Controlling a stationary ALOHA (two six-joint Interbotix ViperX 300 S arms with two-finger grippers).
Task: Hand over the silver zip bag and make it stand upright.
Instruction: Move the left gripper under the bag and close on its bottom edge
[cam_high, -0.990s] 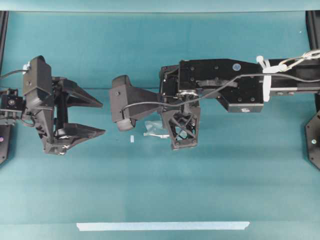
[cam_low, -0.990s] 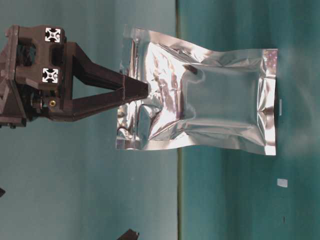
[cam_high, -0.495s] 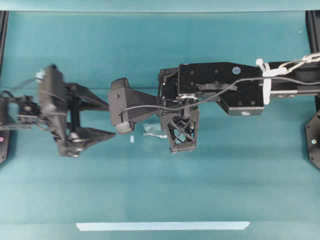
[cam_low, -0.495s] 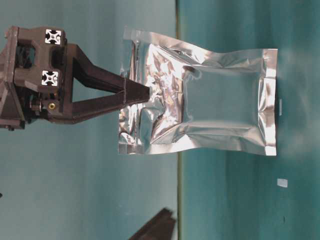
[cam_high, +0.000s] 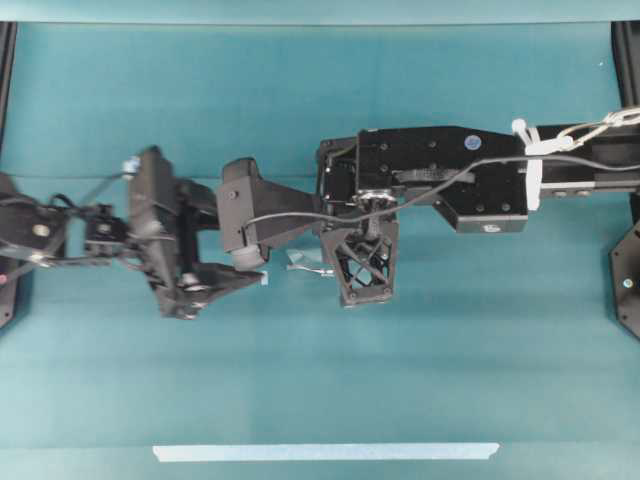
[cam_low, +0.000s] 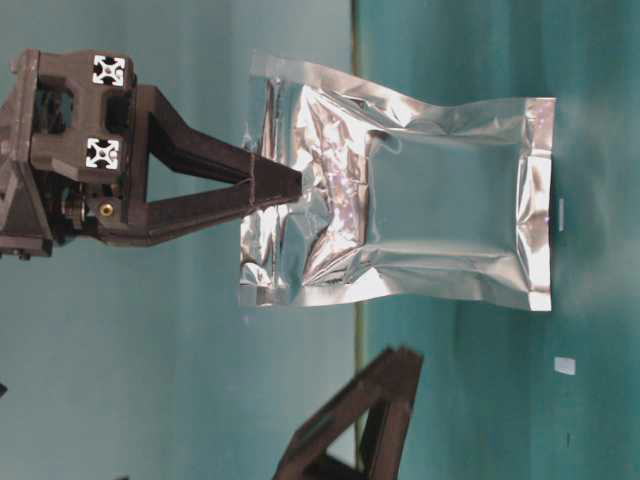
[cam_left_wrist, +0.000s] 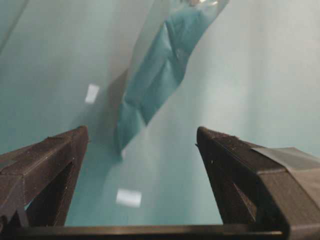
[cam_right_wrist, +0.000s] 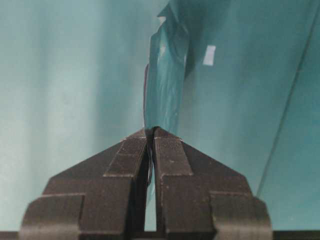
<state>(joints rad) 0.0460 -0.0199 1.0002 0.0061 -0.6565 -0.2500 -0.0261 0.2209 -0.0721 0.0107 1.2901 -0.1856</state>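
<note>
The silver zip bag (cam_low: 420, 200) hangs upright, crinkled and shiny, its lower sealed edge close to the table. My right gripper (cam_low: 297, 185) is shut on the bag's top edge. In the right wrist view its jaws (cam_right_wrist: 151, 132) are closed on the thin foil (cam_right_wrist: 165, 75). From overhead the bag (cam_high: 303, 263) shows edge-on just left of the right gripper (cam_high: 345, 268). My left gripper (cam_high: 238, 250) is open, close to the left of the bag. In the left wrist view the bag (cam_left_wrist: 155, 85) stands ahead of the open left gripper (cam_left_wrist: 141, 136), outside its jaws. One left finger (cam_low: 365, 425) shows below the bag.
Small white markers (cam_low: 565, 366) lie on the teal table near the bag, two of them (cam_left_wrist: 129, 197) ahead of the left jaws. A long pale tape strip (cam_high: 325, 452) runs along the front edge. The right wrist camera housing (cam_high: 245, 220) overhangs the left gripper.
My left arm has moved right toward the bag with its jaws open, and one finger has come into the table-level view. The right gripper and bag have barely moved.
</note>
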